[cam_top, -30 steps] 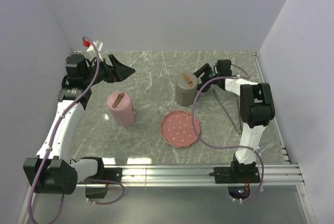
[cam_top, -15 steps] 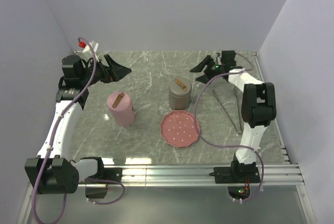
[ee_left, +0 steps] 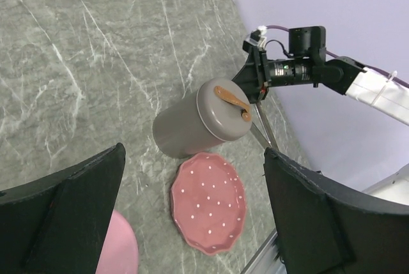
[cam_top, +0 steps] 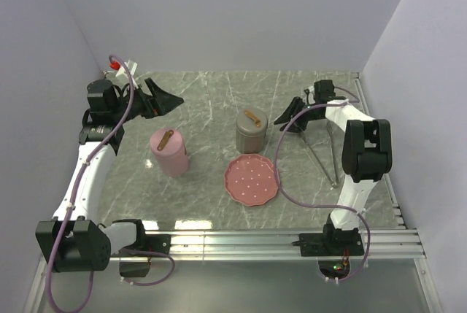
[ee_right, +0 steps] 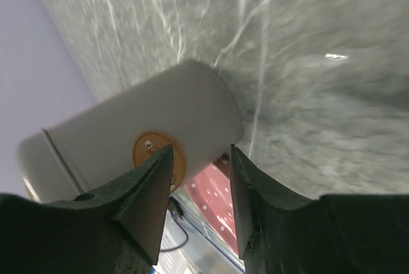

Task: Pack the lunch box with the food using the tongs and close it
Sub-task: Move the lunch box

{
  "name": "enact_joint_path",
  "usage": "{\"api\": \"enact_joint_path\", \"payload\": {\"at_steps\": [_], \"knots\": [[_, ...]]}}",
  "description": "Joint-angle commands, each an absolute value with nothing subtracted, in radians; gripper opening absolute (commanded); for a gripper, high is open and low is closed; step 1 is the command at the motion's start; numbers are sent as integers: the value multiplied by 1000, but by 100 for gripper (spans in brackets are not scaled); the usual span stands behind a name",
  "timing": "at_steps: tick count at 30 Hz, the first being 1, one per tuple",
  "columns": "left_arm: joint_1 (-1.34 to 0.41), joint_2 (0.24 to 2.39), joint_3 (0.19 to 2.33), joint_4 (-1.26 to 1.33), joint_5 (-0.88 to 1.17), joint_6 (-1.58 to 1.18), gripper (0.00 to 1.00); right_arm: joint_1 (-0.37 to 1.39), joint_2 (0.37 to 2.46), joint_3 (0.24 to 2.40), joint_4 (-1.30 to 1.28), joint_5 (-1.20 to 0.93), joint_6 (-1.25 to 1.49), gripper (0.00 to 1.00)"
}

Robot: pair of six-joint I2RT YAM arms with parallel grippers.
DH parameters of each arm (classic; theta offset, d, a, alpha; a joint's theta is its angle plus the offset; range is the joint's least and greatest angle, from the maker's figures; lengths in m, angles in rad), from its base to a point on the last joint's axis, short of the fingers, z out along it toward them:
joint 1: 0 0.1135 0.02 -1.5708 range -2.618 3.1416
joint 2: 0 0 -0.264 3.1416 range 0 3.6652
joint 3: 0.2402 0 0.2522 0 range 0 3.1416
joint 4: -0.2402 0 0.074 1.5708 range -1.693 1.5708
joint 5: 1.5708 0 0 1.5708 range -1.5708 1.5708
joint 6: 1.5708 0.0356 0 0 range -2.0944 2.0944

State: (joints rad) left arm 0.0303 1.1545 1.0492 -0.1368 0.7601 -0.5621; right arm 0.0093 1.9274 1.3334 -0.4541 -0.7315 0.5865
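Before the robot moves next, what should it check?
1. Tongs lying free, unheld: ok.
2. Right gripper empty, jaws apart: ok.
3. Left gripper open, empty: ok.
4. Grey box opened for packing: not ok, lid on.
5. Food in sight: cannot tell, plate shows only dots.

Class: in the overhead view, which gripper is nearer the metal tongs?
Right. The right gripper hovers beside the far end of the tongs; the left gripper is across the table, past the pink canister.
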Motion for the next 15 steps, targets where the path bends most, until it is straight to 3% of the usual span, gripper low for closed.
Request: {"api": "enact_joint_path", "payload": {"at_steps": [1, 15], "knots": [[35, 1126, 1057, -106, 778, -565, 95, 60, 1891, 1322, -466, -762, 549, 48], [43, 1124, 1035, -87, 801, -574, 92, 241, 1970, 1408, -456, -798, 555, 47]]}}
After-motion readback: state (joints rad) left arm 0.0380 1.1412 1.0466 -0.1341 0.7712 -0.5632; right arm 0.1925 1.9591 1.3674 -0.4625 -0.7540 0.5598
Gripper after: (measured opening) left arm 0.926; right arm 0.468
